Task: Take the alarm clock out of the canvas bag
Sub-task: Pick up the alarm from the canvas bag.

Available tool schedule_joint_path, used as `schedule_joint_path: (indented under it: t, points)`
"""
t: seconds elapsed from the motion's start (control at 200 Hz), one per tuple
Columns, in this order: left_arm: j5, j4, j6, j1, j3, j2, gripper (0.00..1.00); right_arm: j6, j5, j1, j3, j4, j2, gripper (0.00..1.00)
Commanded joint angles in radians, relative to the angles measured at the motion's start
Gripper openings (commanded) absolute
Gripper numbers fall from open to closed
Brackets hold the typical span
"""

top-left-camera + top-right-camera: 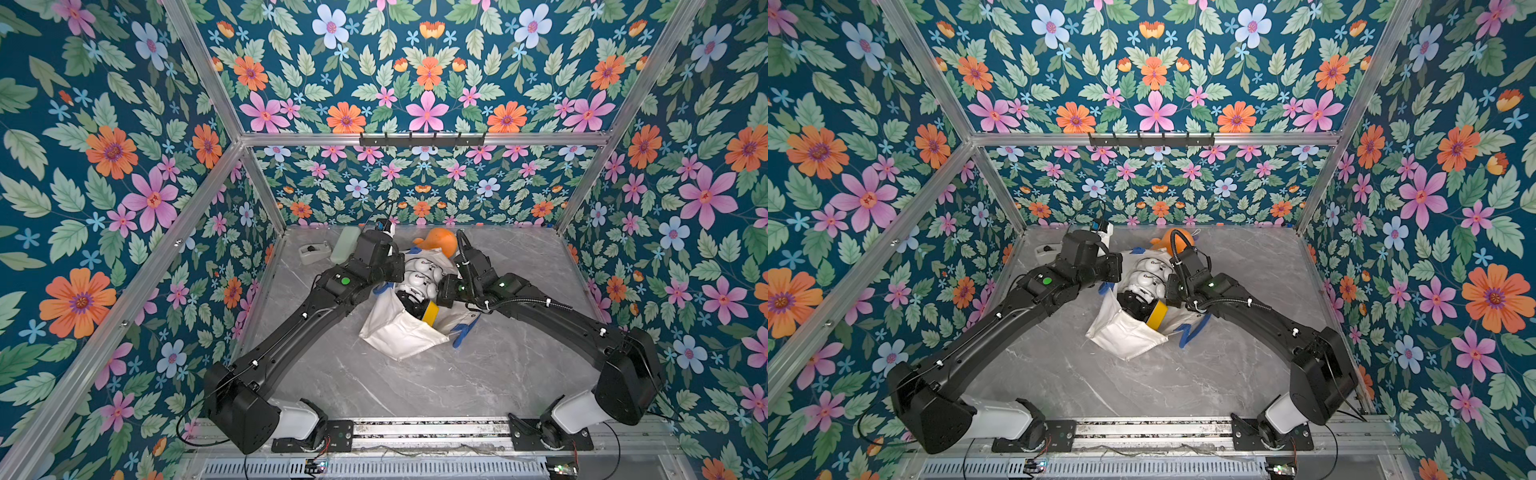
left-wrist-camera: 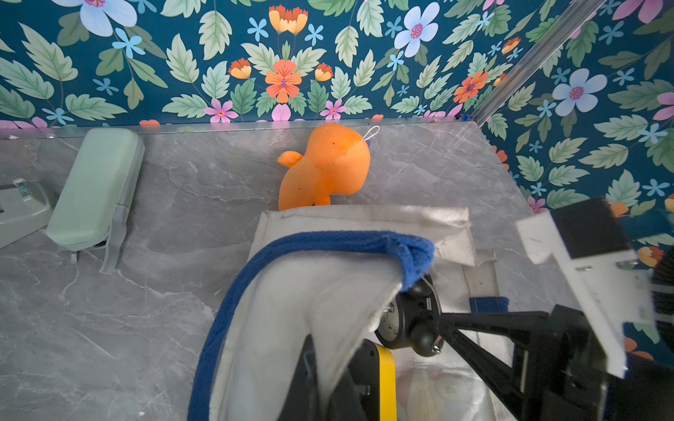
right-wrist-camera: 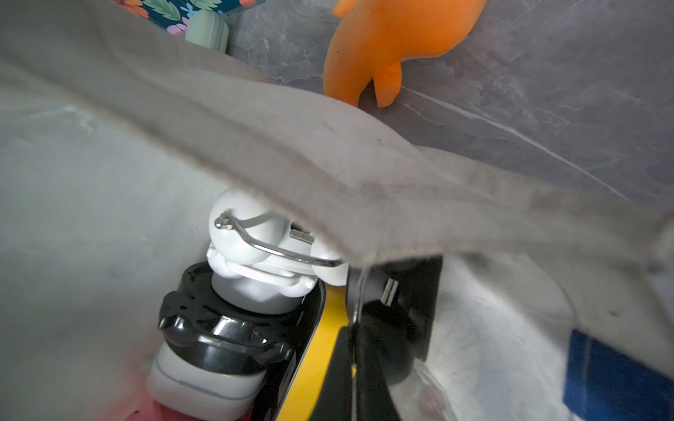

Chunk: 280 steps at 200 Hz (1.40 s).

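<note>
Cloth fills my left pincer [image 2: 330, 368]: it is pinched tight on the rim of the canvas bag [image 1: 399, 332], just beside the blue strap [image 2: 255, 262], and holds the mouth raised. My right pincer [image 2: 443, 322] reaches inside, clamped narrow on the thin wire handle of the black alarm clock [image 2: 405, 320]. The clock sits within the bag, next to a white alarm clock [image 3: 248, 240]. The bag lies mid-table [image 1: 415, 386]. My left arm [image 1: 291, 328] and right arm [image 1: 552, 311] come from the near rail, elbows spread outward, wrists bent toward each other over the bag's mouth.
</note>
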Motion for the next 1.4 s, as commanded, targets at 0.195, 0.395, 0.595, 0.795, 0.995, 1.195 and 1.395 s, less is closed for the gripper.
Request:
schedule_joint_path:
  t: [0.195,0.395,0.595,0.795,0.995,1.195,1.395]
  points:
    - [-0.004,0.145,0.001,0.003,0.002,-0.022,0.0,-0.001,0.052,-0.028,0.019,-0.109,0.03,0.16]
    - [-0.001,0.15,0.001,0.003,-0.009,-0.027,0.0,-0.006,0.056,-0.041,0.021,-0.103,0.03,0.16]
    - [0.004,0.152,-0.003,0.003,-0.01,-0.019,0.0,-0.023,0.049,-0.041,0.023,-0.091,0.003,0.01]
    - [-0.015,0.157,-0.013,0.004,-0.014,-0.004,0.0,-0.05,0.036,-0.042,0.058,-0.134,-0.038,0.0]
    - [-0.096,0.131,-0.047,0.004,0.016,0.023,0.0,-0.114,-0.003,-0.041,0.117,-0.221,-0.111,0.0]
    - [-0.133,0.13,-0.049,0.005,0.026,0.031,0.0,-0.172,-0.042,-0.041,0.171,-0.3,-0.187,0.0]
    - [-0.136,0.124,-0.044,0.007,0.035,0.042,0.0,-0.238,-0.097,-0.041,0.216,-0.351,-0.265,0.0]
